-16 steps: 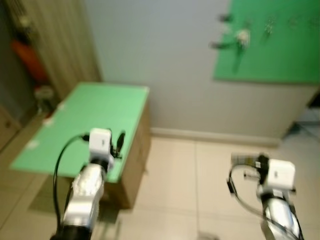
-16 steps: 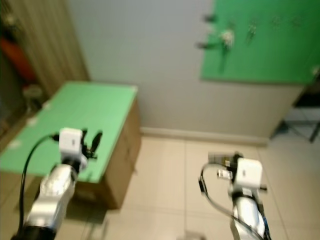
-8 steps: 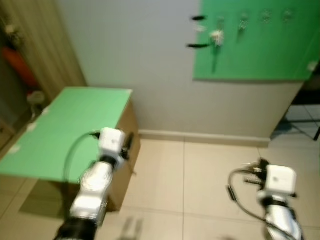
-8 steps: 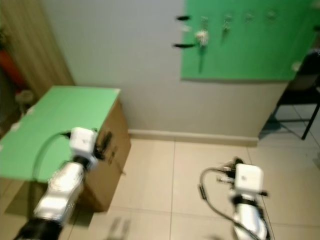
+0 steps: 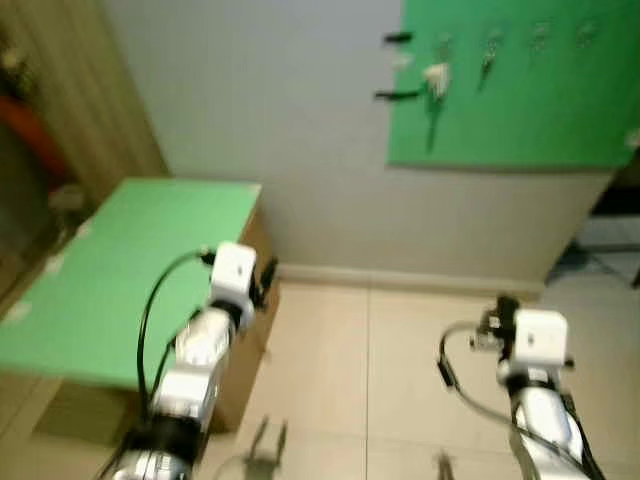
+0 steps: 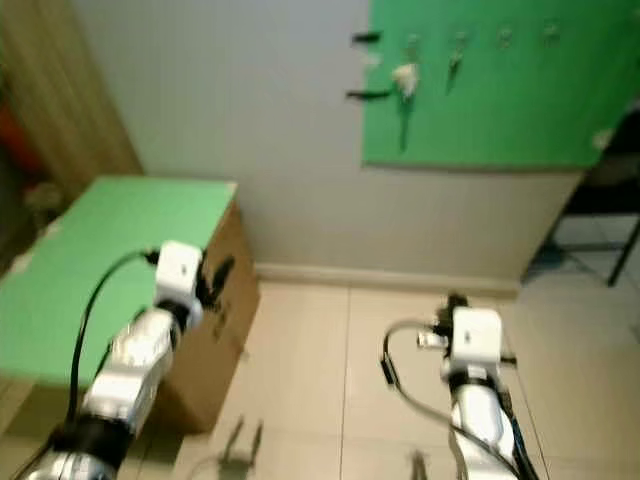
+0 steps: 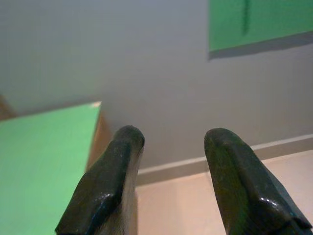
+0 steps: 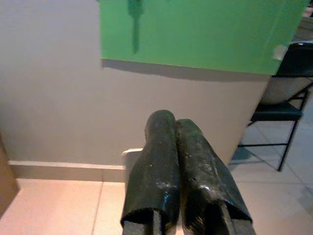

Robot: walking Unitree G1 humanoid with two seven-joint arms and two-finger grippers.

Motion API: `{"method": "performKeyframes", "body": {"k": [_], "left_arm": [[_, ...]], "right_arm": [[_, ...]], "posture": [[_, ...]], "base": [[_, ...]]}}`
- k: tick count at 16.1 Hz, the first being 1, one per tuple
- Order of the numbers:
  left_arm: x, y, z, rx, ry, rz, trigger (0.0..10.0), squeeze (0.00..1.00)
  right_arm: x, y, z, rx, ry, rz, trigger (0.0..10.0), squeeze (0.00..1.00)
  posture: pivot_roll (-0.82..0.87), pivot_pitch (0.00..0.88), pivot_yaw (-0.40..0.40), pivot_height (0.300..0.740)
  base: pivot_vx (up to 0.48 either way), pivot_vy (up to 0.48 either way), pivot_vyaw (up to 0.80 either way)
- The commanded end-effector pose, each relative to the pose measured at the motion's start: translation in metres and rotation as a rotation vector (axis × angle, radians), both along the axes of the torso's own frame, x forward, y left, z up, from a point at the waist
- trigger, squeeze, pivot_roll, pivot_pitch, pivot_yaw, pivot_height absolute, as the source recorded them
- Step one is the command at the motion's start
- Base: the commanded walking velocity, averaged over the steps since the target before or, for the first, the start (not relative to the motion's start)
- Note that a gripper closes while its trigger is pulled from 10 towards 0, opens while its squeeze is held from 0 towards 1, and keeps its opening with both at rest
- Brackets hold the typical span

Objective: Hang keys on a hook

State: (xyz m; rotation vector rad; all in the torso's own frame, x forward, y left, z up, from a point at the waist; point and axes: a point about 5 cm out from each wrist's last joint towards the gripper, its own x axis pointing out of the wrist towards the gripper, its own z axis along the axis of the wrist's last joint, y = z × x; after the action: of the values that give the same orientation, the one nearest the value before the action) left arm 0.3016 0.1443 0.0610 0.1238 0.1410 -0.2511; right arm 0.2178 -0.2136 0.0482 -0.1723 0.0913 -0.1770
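Keys (image 5: 436, 78) hang blurred on a hook (image 5: 398, 38) of the green wall board (image 5: 520, 110). The left gripper (image 7: 168, 142), fingers spread and empty, hovers beside the green-topped desk (image 5: 120, 260); the right gripper (image 8: 176, 127), fingers pressed together, faces the board.

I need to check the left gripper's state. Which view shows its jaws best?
The left wrist view: the left gripper is close up, jaws clearly apart and empty. The eye views show it small and blurred beside the green-topped cabinet.
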Motion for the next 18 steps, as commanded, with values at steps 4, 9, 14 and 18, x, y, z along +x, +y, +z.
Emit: {"method": "performKeyframes", "body": {"k": [4,9,14,18], "left_arm": [[0.008,-0.015,0.009,0.004,-0.04,-0.063,10.0,0.0],[0.003,-0.03,0.009,-0.009,-0.053,-0.126,10.0,0.0],[0.011,-0.031,0.007,0.081,-0.022,-0.17,10.0,0.0],[0.03,-0.026,0.036,0.092,-0.045,-0.448,10.0,0.0]], "right_arm": [[0.006,-0.007,0.0,0.004,0.007,-0.014,10.0,0.0],[0.004,-0.008,-0.005,0.012,0.022,-0.029,10.0,0.0],[0.025,0.0,0.002,0.044,0.176,0.258,10.0,0.0],[0.052,-0.018,0.075,0.057,0.149,0.59,10.0,0.0]], "posture": [[-0.21,0.0,0.079,0.736],[-0.21,0.0,0.088,0.736],[-0.21,0.0,0.088,0.728],[-0.2,0.0,0.079,0.728]], "base": [[0.46,0.0,-0.53],[0.48,0.0,-0.5],[0.288,0.0,-0.29],[0.0,0.0,0.0]]}}
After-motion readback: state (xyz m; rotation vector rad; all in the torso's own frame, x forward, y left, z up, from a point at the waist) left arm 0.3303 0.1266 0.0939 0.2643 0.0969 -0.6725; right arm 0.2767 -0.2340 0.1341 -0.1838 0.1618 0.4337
